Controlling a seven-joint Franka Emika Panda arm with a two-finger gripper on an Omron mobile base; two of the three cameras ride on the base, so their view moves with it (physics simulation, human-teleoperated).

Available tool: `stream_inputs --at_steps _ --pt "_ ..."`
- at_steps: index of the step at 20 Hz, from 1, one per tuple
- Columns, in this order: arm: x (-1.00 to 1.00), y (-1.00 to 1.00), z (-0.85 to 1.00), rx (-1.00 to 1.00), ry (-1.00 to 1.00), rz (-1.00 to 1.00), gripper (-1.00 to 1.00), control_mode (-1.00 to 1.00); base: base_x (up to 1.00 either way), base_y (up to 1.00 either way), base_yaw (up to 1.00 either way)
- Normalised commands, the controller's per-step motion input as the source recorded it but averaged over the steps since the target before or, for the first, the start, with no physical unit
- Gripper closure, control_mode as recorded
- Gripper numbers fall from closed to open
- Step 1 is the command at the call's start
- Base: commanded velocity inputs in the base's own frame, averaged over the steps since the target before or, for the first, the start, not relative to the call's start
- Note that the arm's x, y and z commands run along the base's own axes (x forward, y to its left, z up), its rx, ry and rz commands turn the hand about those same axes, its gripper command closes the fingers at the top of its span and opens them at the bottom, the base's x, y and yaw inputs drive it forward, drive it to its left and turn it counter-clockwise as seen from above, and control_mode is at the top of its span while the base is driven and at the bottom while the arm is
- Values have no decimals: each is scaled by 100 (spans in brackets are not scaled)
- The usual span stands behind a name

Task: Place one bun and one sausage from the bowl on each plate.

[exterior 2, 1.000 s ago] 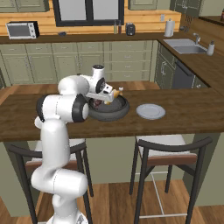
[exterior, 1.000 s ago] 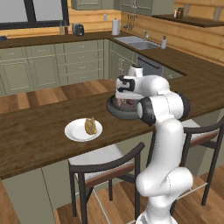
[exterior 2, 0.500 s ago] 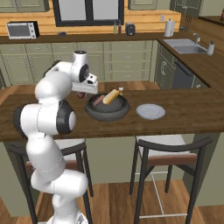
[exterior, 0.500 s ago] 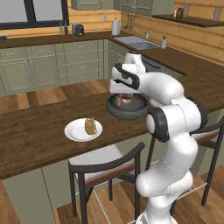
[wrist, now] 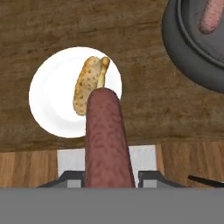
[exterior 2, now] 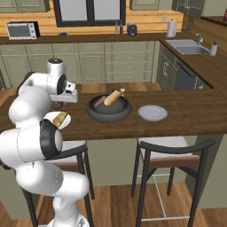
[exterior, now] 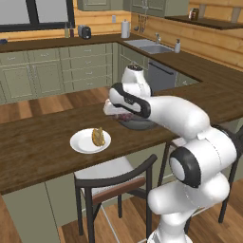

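The dark bowl, up and to the right of our tool on the table, still holds a sausage and, we judge, a bun for the empty second plate. Beside the tool, the near plate carries its bun. Our tool is closed on the sausage, not yet set down.

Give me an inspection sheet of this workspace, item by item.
Surface: dark wooden counter, two stools below it.
Job's things: bowl holds a bun and a sausage; near plate carries a bun; far plate is bare; held sausage hangs beside the near plate.
Clutter: nothing seen on the counter.
Grippers: gripper shut on the held sausage.
Cables: nothing seen.
Surroundings: sink, microwave, paper towel roll and green cabinets along the back wall.
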Motion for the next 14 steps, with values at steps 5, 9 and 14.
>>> stream_inputs --at_steps 5,9,14 --pt "3 100 0 -11 0 -2 100 -100 0 0 0" --pt "19 100 -6 -21 6 -30 100 -100 0 0 0" --pt "6 92 -52 -6 11 -57 100 -100 0 0 0"
